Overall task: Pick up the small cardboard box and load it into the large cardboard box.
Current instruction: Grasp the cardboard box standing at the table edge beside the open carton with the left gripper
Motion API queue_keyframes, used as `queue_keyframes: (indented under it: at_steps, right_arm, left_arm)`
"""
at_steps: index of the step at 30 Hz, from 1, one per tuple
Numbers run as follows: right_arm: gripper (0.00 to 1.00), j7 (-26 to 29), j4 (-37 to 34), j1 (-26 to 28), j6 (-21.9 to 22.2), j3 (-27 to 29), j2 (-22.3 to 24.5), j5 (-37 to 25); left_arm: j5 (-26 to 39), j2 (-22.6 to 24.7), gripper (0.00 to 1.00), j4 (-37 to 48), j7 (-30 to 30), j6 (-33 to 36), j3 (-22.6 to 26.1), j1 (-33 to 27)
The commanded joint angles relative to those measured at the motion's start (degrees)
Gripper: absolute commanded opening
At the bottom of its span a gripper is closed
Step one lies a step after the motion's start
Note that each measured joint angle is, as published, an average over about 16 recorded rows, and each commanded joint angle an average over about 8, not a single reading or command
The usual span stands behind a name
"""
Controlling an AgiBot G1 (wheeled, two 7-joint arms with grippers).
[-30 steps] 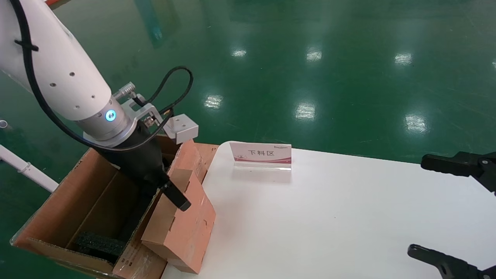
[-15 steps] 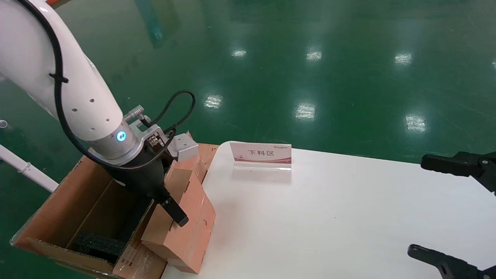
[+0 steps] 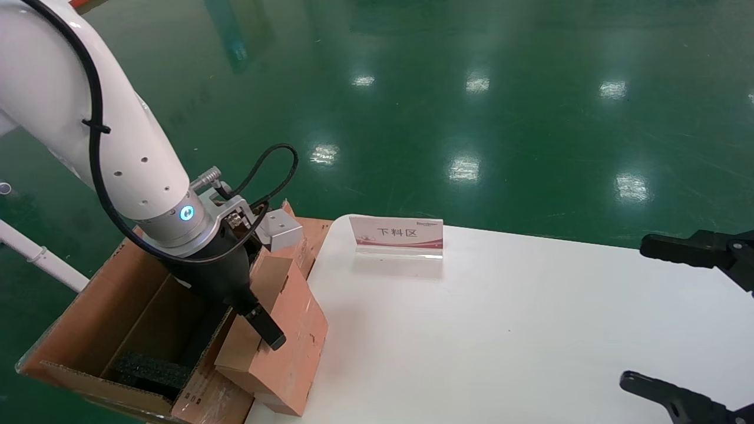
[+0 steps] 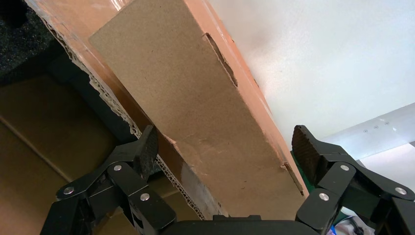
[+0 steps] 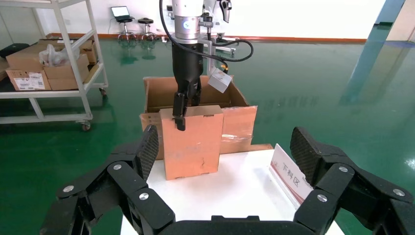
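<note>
The small cardboard box (image 3: 294, 335) stands on end at the table's left edge and leans against the near flap of the large cardboard box (image 3: 88, 318). It also shows in the left wrist view (image 4: 205, 112) and the right wrist view (image 5: 193, 142). My left gripper (image 3: 250, 315) is open and straddles the small box's top edge together with the flap; its fingertips (image 4: 147, 147) stand apart from the cardboard. One finger hangs over the box's outer face, the other is hidden inside the large box. Black foam (image 3: 150, 371) lies in the large box. My right gripper (image 3: 648, 315) is open and empty at the table's right.
A white table (image 3: 500, 330) carries an acrylic sign (image 3: 397, 235) with red print at its far edge. The large box stands off the table's left side on the green floor. A shelving cart (image 5: 49, 58) with cartons is far behind it.
My left gripper has come down and a little toward me over the small box's top edge. The small box and the right arm have not moved.
</note>
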Motion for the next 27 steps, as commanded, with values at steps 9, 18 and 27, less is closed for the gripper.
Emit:
queue_keyframes:
  at_steps: [9, 18, 27]
  right_arm:
    - [0.00, 0.00, 0.00, 0.00, 0.00, 0.00, 0.00, 0.01]
    - [0.00, 0.00, 0.00, 0.00, -0.01, 0.00, 0.00, 0.01]
    - [0.00, 0.00, 0.00, 0.00, -0.01, 0.00, 0.00, 0.01]
  left_arm:
    - [0.00, 0.00, 0.00, 0.00, 0.01, 0.06, -0.26, -0.10]
    - [0.00, 0.00, 0.00, 0.00, 0.01, 0.10, -0.36, -0.13]
    - [0.00, -0.01, 0.00, 0.00, 0.01, 0.13, -0.41, -0.17]
